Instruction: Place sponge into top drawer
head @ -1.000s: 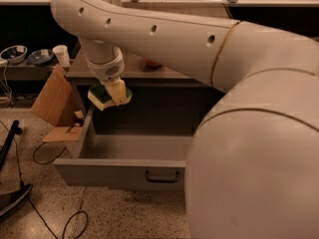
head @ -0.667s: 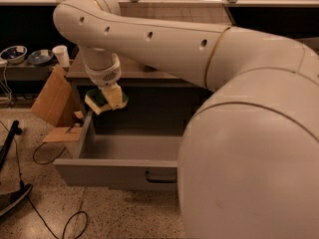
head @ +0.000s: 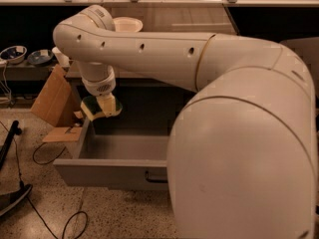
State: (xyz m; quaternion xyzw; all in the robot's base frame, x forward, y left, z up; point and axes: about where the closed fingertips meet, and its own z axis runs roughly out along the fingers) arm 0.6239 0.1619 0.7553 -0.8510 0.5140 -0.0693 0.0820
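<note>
Green-topped sponge (head: 90, 106) clamped in claw (head: 103, 110) above top drawer (head: 107, 173), left edge.

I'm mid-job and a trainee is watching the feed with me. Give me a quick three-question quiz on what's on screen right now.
1. What does the claw hold? A) nothing B) a sponge C) a cloth
2. True or false: the drawer is shut.
3. Fill in: the sponge hangs ___ the drawer's far-left corner as the camera sees it, not yet on its floor.

Key: 1 B. 2 false, it is pulled open. 3 above.
</note>
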